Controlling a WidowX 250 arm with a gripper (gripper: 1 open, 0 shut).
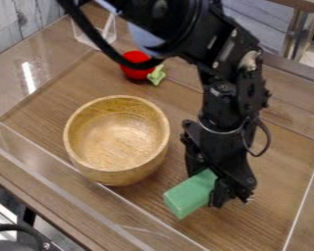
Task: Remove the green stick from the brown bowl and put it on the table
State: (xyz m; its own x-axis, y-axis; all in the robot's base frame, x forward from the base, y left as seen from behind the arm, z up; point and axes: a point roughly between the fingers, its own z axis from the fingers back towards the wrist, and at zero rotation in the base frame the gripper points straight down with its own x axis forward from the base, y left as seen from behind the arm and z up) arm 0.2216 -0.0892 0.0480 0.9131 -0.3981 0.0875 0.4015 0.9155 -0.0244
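1. The end effector (215,176) pinches the green stick (190,196) at one end, the rest protruding above or on the tabletop (121,215).
2. The brown bowl (117,140) sits just beside the end effector, apart from the stick.

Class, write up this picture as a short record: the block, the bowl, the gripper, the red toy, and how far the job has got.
Green block: out of the bowl, low over the table, beside the bowl
Wooden bowl: upright on the tabletop, nothing seen inside
Gripper: at the green block, its fingertips around the near-arm end
Red toy with green tip: beyond the bowl
Task progress: block held outside bowl; whether it rests on the table, cannot tell
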